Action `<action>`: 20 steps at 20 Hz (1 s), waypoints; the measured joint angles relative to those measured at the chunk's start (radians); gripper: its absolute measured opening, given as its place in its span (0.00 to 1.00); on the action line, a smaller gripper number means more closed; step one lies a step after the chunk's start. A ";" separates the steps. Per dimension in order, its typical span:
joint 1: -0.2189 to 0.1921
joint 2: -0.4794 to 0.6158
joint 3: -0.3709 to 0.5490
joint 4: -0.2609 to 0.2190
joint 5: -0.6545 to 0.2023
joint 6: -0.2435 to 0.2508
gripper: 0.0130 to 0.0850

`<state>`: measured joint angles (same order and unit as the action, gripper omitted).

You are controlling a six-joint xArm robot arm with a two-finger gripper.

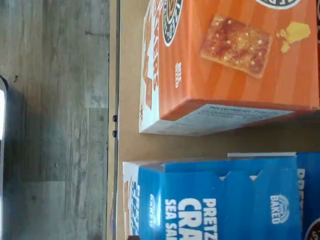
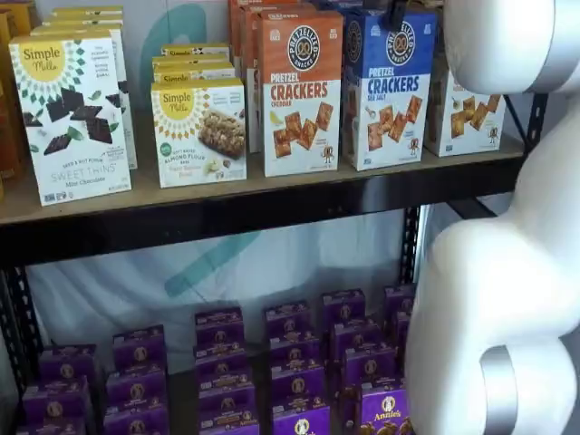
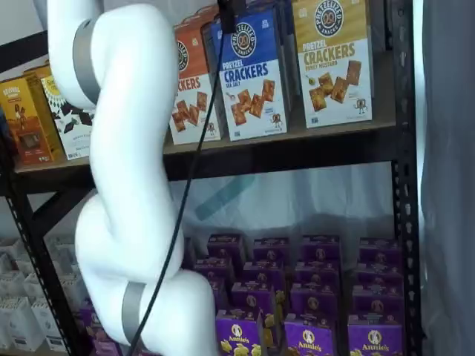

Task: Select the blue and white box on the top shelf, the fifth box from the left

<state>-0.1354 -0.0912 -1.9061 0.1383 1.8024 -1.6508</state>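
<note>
The blue and white box point(image 2: 388, 86) stands upright on the top shelf point(image 2: 227, 190), between the orange cheddar box point(image 2: 301, 91) and a yellow-topped cracker box point(image 2: 467, 113). It shows in both shelf views point(image 3: 251, 74) and close up in the wrist view point(image 1: 215, 200), next to the orange box point(image 1: 230, 60) on the tan board point(image 1: 131, 75). Only a black bit of my gripper point(image 2: 396, 14) shows at the view's top edge, at the blue box's top; in a shelf view point(image 3: 226, 9) a cable hangs beside it. No gap between the fingers can be made out.
Simple Mills boxes point(image 2: 72, 113) fill the shelf's left part. Purple Annie's boxes point(image 2: 299, 362) sit on the lower shelf. My white arm point(image 3: 133, 185) stands in front of the shelves. Black uprights point(image 3: 404, 185) frame the rack.
</note>
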 joint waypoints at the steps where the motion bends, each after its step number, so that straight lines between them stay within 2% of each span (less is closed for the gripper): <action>1: 0.002 0.000 0.002 -0.006 -0.003 0.000 1.00; 20: 0.027 -0.032 0.109 -0.074 -0.067 -0.007 1.00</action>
<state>-0.1080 -0.1233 -1.7972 0.0643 1.7357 -1.6576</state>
